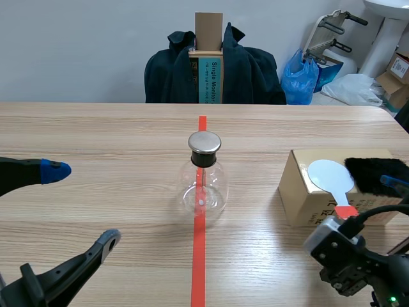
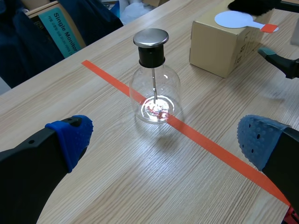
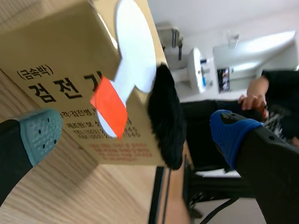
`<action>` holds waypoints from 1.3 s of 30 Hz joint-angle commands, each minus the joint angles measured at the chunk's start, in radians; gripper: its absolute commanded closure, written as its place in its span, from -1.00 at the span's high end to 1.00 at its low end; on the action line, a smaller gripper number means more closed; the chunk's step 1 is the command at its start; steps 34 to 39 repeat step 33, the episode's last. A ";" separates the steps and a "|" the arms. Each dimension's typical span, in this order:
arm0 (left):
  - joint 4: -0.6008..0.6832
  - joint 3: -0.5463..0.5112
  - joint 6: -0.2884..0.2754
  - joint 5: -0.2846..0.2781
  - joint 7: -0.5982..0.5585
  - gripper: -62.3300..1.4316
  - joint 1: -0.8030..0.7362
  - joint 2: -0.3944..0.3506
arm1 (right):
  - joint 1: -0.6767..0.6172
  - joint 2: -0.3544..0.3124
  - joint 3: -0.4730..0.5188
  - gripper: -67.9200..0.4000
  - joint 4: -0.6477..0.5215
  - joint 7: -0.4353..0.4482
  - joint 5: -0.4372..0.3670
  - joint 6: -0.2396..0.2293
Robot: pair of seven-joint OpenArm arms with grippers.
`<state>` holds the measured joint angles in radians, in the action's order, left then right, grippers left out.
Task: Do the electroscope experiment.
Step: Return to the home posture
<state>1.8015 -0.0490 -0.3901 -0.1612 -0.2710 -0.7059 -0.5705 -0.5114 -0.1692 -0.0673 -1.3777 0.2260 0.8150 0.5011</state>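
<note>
Our left fingers (image 2: 70, 135) gape empty before the flask (image 2: 155, 88), mid-table (image 1: 96, 134). Our right fingers (image 3: 39, 133), wide and empty, flank the paddle (image 3: 133, 56) on the box (image 3: 56, 70). A skewed pinch could flick the paddle off or drag the fur (image 3: 166, 116).

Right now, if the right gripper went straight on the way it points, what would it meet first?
Probably the red-tipped handle of the white paddle, on the cardboard box straight ahead of the open right gripper; depth is unclear.
</note>
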 commanded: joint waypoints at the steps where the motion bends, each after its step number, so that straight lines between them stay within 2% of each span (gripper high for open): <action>1: 0.005 0.001 0.002 -0.010 -0.017 1.00 0.003 0.005 | -0.043 -0.011 0.003 1.00 -0.043 -0.004 -0.077 0.011; 4: 0.005 0.001 0.002 -0.010 -0.017 1.00 0.003 0.005 | -0.106 -0.032 0.004 1.00 -0.122 -0.013 -0.312 0.007; 8: 0.005 0.001 0.002 -0.010 -0.017 1.00 0.003 0.005 | -0.227 -0.079 0.024 1.00 -0.301 -0.044 -0.673 0.000; 9: 0.005 0.001 0.002 -0.010 -0.017 1.00 0.003 0.005 | -0.257 -0.092 0.024 1.00 -0.357 -0.040 -0.730 -0.010; 11: 0.005 0.001 0.002 -0.010 -0.017 1.00 0.003 0.005 | -0.308 -0.125 0.024 1.00 -0.461 -0.040 -0.795 -0.023; 12: 0.005 0.001 0.002 -0.010 -0.017 1.00 0.003 0.005 | -0.326 -0.143 0.024 1.00 -0.507 -0.040 -0.808 -0.031; 14: 0.005 0.001 0.002 -0.010 -0.017 1.00 0.003 0.005 | -0.342 -0.179 0.023 1.00 -0.594 -0.041 -0.808 -0.085; 19: 0.005 0.001 0.002 -0.010 -0.017 1.00 0.003 0.005 | -0.289 -0.255 0.023 1.00 -0.724 -0.041 -0.801 -0.317; 24: 0.005 0.001 0.002 -0.010 -0.017 1.00 0.003 0.005 | -0.219 -0.257 0.018 1.00 -0.764 -0.036 -0.805 -0.484; 31: 0.005 0.001 0.002 -0.010 -0.017 1.00 0.003 0.005 | -0.181 -0.257 0.005 1.00 -0.764 0.038 -0.804 -0.556; 33: 0.005 0.001 0.002 -0.010 -0.017 1.00 0.003 0.005 | -0.181 -0.257 0.005 1.00 -0.764 0.073 -0.804 -0.556; 39: 0.005 0.001 0.002 -0.010 -0.017 1.00 0.003 0.005 | -0.181 -0.257 0.005 1.00 -0.764 0.073 -0.804 -0.556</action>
